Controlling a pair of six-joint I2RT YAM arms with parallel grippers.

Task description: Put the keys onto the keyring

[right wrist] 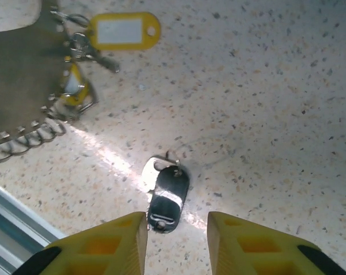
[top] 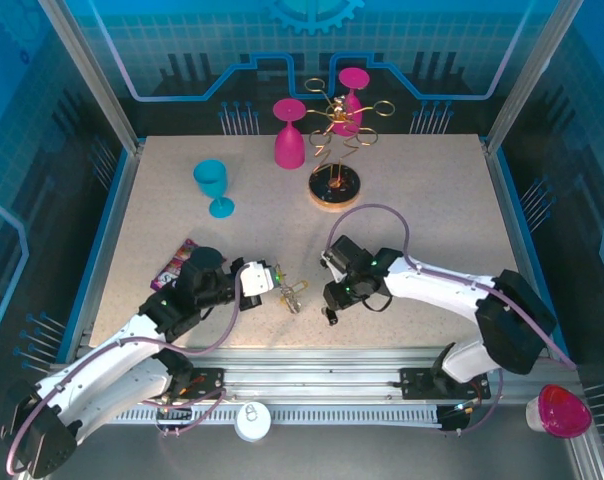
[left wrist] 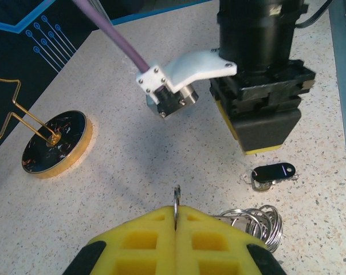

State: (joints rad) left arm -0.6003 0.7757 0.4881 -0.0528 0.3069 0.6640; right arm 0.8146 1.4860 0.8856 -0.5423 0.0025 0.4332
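The left gripper (left wrist: 176, 216) is clenched on the keyring (left wrist: 176, 195), a thin metal loop pinched edge-on between the yellow pads, its top poking out past the tips. A coil (left wrist: 260, 222) of silver rings is seen just right of those pads. Whether it is joined to the pinched loop cannot be told.

The right gripper (right wrist: 176, 240) is held part open and nothing is grasped. It is pointed down at the table (right wrist: 264, 114), near the left gripper and to its right. A key (right wrist: 168, 197) with a black tag is laid flat on the table, just beyond the gap between the fingers (right wrist: 242, 243), and is not touched by them. Farther left, a yellow tag (right wrist: 122, 30) and a small bunch of other keys (right wrist: 75, 86) are seen beside the left gripper.

Several slips are judged possible:
- The key is flat and thin, so it may be shoved along the table or skipped over when the fingers are shut.
- If it is gripped by the smooth tag alone, it may swivel.
- The loop may be twisted in the soft pads when pressed.
- The grippers are close together, so a bump may be caused.
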